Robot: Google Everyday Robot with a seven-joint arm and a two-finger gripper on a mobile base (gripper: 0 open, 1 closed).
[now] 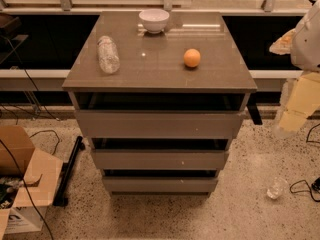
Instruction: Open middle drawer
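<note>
Camera view: the middle drawer (160,160) sits under the front edge of the desk (150,71), between the taller drawer (159,124) and the slimmest drawer (160,185). The gripper (294,115) hangs beyond the front right corner, fully open.

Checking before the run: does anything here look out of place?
A clear plastic bottle lies on its side on the grey-brown cabinet top, and a clear cup sits on the floor. The tool hangs right of the cabinet.
</note>
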